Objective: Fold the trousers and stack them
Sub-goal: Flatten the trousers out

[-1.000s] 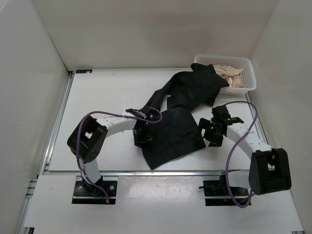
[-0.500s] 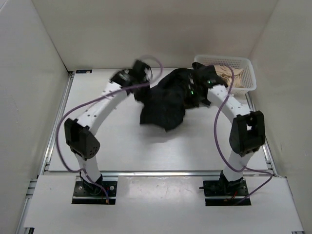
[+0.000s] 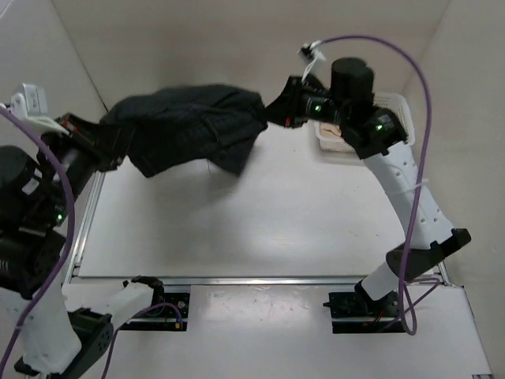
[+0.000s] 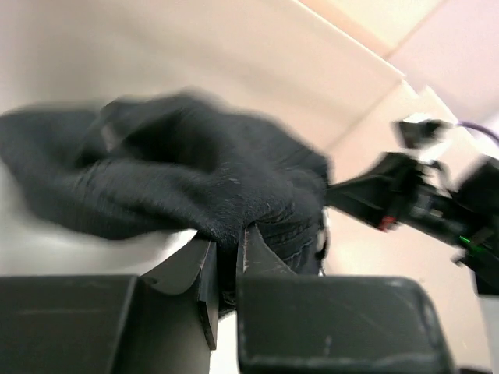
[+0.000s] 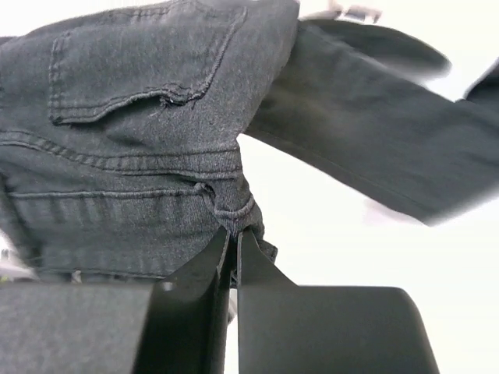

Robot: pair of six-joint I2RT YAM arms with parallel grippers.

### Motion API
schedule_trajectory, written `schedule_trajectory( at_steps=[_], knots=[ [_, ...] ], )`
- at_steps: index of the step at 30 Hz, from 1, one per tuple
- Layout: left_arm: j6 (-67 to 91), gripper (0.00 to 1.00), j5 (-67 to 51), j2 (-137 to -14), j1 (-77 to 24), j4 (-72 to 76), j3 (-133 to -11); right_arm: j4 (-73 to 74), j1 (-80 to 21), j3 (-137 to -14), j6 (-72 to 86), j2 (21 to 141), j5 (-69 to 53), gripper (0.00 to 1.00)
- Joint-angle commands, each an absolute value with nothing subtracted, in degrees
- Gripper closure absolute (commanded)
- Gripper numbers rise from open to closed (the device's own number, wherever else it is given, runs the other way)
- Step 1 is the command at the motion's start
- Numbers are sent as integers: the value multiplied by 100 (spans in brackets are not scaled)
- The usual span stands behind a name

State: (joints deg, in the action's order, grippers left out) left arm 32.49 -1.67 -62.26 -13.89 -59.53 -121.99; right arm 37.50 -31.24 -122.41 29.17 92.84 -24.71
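Black trousers [image 3: 189, 130] hang above the table [image 3: 260, 229], stretched between left gripper [image 4: 228, 248] and right gripper [image 5: 235, 238], each clamped on a fabric edge; basket [image 3: 398, 110] in the far-right corner.

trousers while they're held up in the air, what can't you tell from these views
- trousers legs and hems: top view, bunched into one hanging mass; the left wrist view is motion-blurred.
- left hand fingertips: left wrist view, buried in the cloth.
- basket: top view, mostly covered by the right arm, contents barely show.
- right hand: right wrist view, its own fingers hide how much cloth is pinched.
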Motion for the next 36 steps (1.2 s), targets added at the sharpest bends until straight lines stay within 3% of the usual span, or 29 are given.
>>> schedule_trajectory(
  at_steps=[1, 5, 6, 7, 8, 9, 12, 15, 16, 18, 20, 23, 24, 25, 28, 29, 31, 36],
  knots=[
    [3322, 90, -526, -6197, -1441, -5784, -11314, 4043, -3243, -10528, 2654, 9484, -1839, 100],
    [3567, 87, -851, -5925, -1879, -5643, -9709, 3911, -3051, -9014, 2891, 8879, -768, 100],
    [3638, 59, -1357, -6020, -2098, -5460, -9207, 3859, -2710, -8687, 2892, 8764, -573, 100],
    [3804, 45, -1658, -6125, -2466, -5267, -8854, 3858, -2611, -8571, 2892, 8693, -432, 100],
    [3884, 17, -1713, -6317, -2713, -5117, -8694, 3858, -2462, -8395, 2953, 8692, -13, 100],
    [3885, 1, -1714, -6424, -2986, -4993, -8605, 3858, -2391, -8333, 2953, 8640, 244, 100],
    [3946, 0, -1126, -6942, -3769, -4992, -8788, 4392, -1891, -8481, 3128, 8788, 921, 81],
    [3806, 0, -1011, -7268, -3832, -4992, -9105, 4561, -1346, -8481, 3129, 8790, 958, 48],
    [3806, 8, -959, -7269, -3884, -4992, -9166, 4562, -1284, -8360, 3077, 8719, 958, 40],
    [3727, 26, -695, -7321, -3885, -5053, -9220, 4562, -1230, -8149, 3076, 8413, 958, 39],
    [3727, 34, -388, -7321, -3885, -5193, -9081, 4562, -1230, -7650, 3015, 7992, 792, 45],
    [3848, 26, 85, -7383, -3649, -5867, -8887, 4395, -1371, -6885, 3076, 7255, -22, 52],
    [3998, 10, 271, -7331, -3569, -6019, -8564, 4334, -1449, -6290, 3154, 7060, -244, 53],
    [4164, 1, 420, -7260, -3455, -6142, -8317, 4255, -1616, -5971, 3234, 6875, -507, 53],
    [4482, 0, 194, -6874, -2587, -6030, -7087, 4018, -1731, -4600, 3795, 6242, -1781, 41],
    [4482, 0, 63, -6769, -2288, -5916, -6753, 3712, -1784, -4240, 3988, 5927, -2097, 20],
    [4482, 0, -429, -6610, -1374, -5557, -5935, 3254, -1784, -3563, 4612, 5583, -2634, 0],
    [4210, 0, -670, -6767, -292, -5300, -5537, 2479, -1784, -2575, 5466, 5054, -2769, 0]
  ],
)
